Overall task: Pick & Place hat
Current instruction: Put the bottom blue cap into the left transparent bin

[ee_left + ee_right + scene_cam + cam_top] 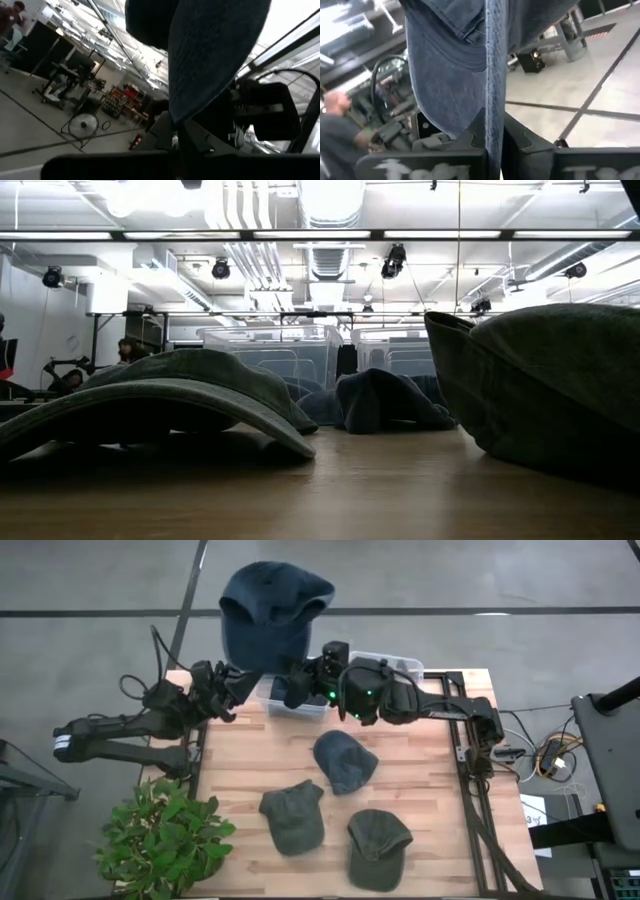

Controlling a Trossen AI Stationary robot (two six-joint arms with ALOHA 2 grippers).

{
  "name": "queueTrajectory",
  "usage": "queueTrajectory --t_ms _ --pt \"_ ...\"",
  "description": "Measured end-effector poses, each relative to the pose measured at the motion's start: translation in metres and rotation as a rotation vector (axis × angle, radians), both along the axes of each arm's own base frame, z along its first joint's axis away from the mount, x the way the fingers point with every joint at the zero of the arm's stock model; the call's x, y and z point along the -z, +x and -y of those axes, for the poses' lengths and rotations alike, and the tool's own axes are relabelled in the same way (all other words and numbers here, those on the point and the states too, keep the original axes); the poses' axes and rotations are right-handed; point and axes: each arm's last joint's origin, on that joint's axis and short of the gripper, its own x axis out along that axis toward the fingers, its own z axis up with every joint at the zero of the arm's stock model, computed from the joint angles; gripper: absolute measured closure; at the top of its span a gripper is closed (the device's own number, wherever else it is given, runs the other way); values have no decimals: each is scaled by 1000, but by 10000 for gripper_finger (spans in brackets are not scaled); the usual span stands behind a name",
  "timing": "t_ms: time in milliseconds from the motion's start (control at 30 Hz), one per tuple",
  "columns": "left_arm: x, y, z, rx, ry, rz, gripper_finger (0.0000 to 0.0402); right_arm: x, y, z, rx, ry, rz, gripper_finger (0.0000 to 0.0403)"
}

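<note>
Five caps show in all: one dark blue denim cap [272,610] is held up above the far edge of the wooden slatted table [420,790], three lie on its boards, and one is in the left bin. Of those three, a blue-grey cap [345,761] sits near the middle, an olive-green cap [293,815] lies nearer the front edge on the left, and a second olive-green cap [377,846] lies by the front edge to its right. Both arms meet under the raised cap: the right tool [492,135] is clamped on its fabric, and the left tool is opening to let go. Two clear plastic bins stand at the far edge. One green potted plant [165,835] stands off the front left corner. No writing is readable.
</note>
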Motion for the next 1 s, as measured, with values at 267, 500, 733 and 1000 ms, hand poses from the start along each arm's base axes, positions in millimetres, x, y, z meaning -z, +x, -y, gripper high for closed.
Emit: queueTrajectory --t_ms 267,500,733,1000 --pt "-2 0 2 180 -98 72 387 -13 -9 14 55 -16 13 394" --pt "1 1 5 279 -99 37 335 -18 -15 23 46 -11 15 394" --pt "13 -7 11 387 -35 -167 304 -21 -29 52 -66 73 -65 394" --pt "20 -23 15 413 -47 -269 303 8 -43 100 -292 294 -327 393"
